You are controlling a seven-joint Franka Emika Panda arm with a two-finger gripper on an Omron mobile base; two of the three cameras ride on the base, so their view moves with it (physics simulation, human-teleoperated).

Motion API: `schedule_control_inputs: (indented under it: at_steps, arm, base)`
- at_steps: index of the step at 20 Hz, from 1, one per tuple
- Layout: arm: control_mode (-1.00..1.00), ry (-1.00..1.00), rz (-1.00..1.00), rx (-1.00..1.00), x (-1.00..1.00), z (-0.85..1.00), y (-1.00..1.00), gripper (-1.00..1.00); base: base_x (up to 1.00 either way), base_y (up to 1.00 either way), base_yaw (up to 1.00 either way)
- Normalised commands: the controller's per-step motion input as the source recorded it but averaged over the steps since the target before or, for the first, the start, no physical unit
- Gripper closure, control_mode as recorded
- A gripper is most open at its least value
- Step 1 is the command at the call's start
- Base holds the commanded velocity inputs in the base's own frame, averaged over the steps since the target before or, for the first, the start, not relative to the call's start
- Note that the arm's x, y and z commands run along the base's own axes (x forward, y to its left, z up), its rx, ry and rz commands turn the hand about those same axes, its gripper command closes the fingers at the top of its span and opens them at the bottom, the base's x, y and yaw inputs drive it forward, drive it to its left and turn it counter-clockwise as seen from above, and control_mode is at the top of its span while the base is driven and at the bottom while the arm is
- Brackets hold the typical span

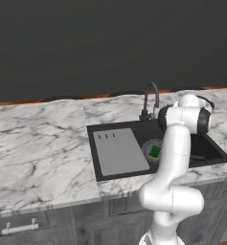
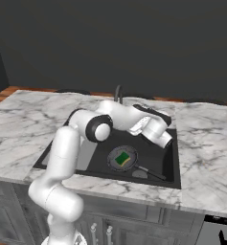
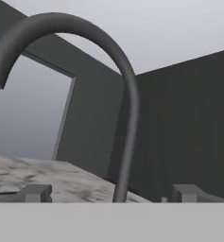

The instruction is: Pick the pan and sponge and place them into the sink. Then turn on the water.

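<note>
Black and rigid, the tap rose in a tall gooseneck from the back edge of the sink, and it was the thing left to handle: the pan already lay in the basin with the sponge resting inside it, green face up, and the pan's long handle pointing toward the near right corner. The tool hung over the basin's right part, near the tap, with its jaws spread wide and nothing between them. In the hand view two low grey blocks showed at either side of the tap's foot; they were the tool's own open fingertips. The tap looked like hard metal, stiff and smooth, so it would likely not give under a push but could let the tips slide off. A nudge against a low lever near its free end seemed the safest hold, rather than a pinch on the curved neck.
</note>
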Motion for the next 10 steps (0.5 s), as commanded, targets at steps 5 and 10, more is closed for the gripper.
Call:
schedule_control_inputs:
  at_steps: [5, 10]
  arm:
    - [-1.00, -0.07, 0.00, 0.00, 0.52, -0.12, 0.00, -1.00]
    - [-1.00, -0.03, 0.00, 0.00, 0.26, -0.14, 0.00, -1.00]
  base:
    - [0.00, 0.00, 0.00]
    - [0.00, 0.00, 0.00]
